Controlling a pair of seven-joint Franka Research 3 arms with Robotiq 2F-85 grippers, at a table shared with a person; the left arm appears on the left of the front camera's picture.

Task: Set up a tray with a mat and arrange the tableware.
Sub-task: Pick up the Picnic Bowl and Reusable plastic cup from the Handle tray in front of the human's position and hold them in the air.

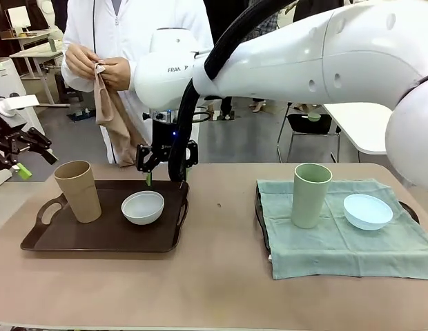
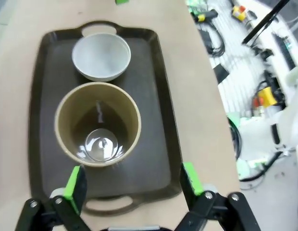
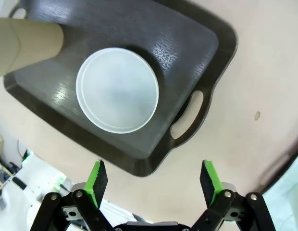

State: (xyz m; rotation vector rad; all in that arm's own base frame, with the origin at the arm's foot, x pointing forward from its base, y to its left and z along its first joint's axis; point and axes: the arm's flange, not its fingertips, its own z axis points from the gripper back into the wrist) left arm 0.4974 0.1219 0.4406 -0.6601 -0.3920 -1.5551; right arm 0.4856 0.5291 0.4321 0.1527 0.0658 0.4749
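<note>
A dark brown tray (image 1: pixel 34 241) at the left holds the tan tumbler (image 1: pixel 77 191) and the white bowl (image 1: pixel 143 207). At the right, a second tray (image 1: pixel 259 210) lies under a green mat (image 1: pixel 338 241) carrying the pale green tumbler (image 1: pixel 310 194) and the light blue bowl (image 1: pixel 368 211). My right gripper (image 1: pixel 153 178) reaches across and hangs open over the left tray's far edge, just behind the white bowl (image 3: pixel 117 90); its own view shows the open right gripper (image 3: pixel 154 178). My left gripper (image 1: pixel 21 162) is open high at the far left. In its wrist view the left gripper (image 2: pixel 133 180) looks down on the tan tumbler (image 2: pixel 97 124) and the white bowl (image 2: pixel 101 56).
A person in a white coat stands at the far side, holding a beige cloth (image 1: pixel 110 103) in both hands. Bare tabletop (image 1: pixel 221 276) runs between the two trays and along the near edge. The right arm's bulky white link (image 1: pixel 324 55) spans the upper picture.
</note>
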